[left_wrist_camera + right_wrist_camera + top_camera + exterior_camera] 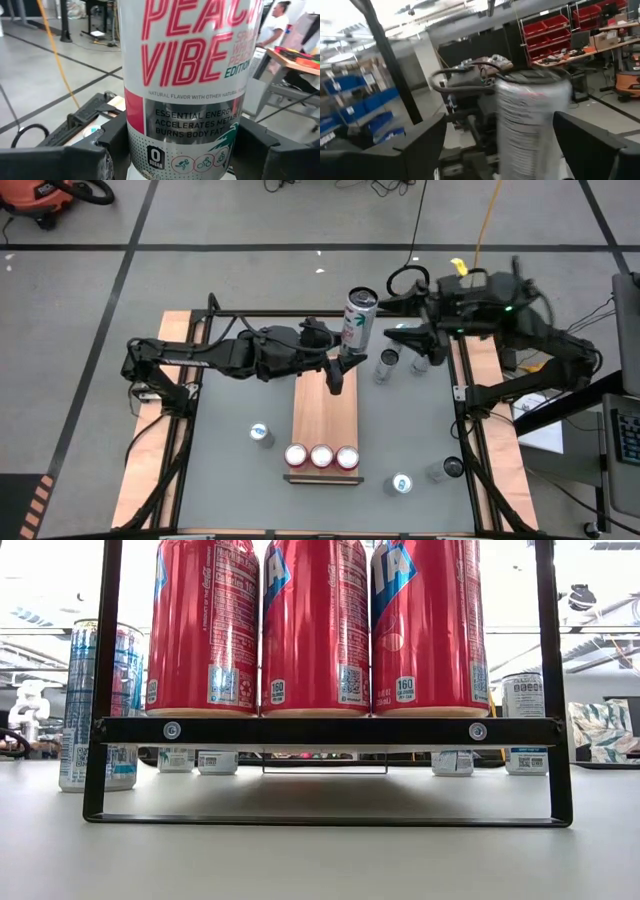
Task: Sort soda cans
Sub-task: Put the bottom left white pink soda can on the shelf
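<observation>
My left gripper (340, 366) is shut on a white and silver soda can (358, 318) with red lettering, high above the far end of the wooden board (325, 405). My right gripper (393, 320) stands open just right of that can and touches nothing; the can (532, 125) shows ahead of its spread fingers. Three red cans (321, 456) stand upright in a row at the board's near end, behind a black rack bar (320, 730). My left gripper pinches the can's lower wall (185, 150) between its two fingers (95, 157), one on each side. The fingers come in about level from the table's left. The can stands upright in the hold, lifted clear of the board and the table.
Loose cans stand on the grey table: three at the far right (388, 360) (418, 360), one left of the board (261, 433), two at the near right (400, 483) (450, 468). A blue can (100, 705) shows left of the rack. Wooden rails (170, 430) edge both sides.
</observation>
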Motion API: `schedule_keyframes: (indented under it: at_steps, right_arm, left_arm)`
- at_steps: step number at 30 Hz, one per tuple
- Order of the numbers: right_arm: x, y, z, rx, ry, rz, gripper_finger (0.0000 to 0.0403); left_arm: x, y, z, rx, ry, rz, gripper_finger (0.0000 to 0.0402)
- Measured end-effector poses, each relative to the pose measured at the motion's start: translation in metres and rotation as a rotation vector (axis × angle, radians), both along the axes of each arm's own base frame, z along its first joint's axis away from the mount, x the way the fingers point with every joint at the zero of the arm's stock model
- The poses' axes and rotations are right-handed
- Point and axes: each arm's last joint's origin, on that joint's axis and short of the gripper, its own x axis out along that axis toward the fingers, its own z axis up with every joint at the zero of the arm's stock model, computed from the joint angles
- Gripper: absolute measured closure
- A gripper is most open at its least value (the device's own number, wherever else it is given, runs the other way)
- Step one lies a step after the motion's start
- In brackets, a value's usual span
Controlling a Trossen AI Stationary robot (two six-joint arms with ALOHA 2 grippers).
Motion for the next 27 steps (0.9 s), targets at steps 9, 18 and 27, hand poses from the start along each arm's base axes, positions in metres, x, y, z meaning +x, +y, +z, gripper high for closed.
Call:
schedule_keyframes:
  at_steps: [9,18,27]
  right_arm:
    - [-0.007,-0.007,0.007,0.007,0.186,-0.126,0.0066]
    - [0.008,-0.007,0.001,-0.079,0.231,-0.021,0.0067]
    - [0.026,-0.008,-0.004,-0.105,0.232,0.036,0.0069]
  left_arm:
    - [0.014,-0.011,-0.015,0.003,0.02,-0.011,0.0157]
    - [0.02,-0.024,-0.022,0.011,0.026,0.023,0.0157]
    - [0.023,-0.024,-0.027,0.015,0.04,0.036,0.0157]
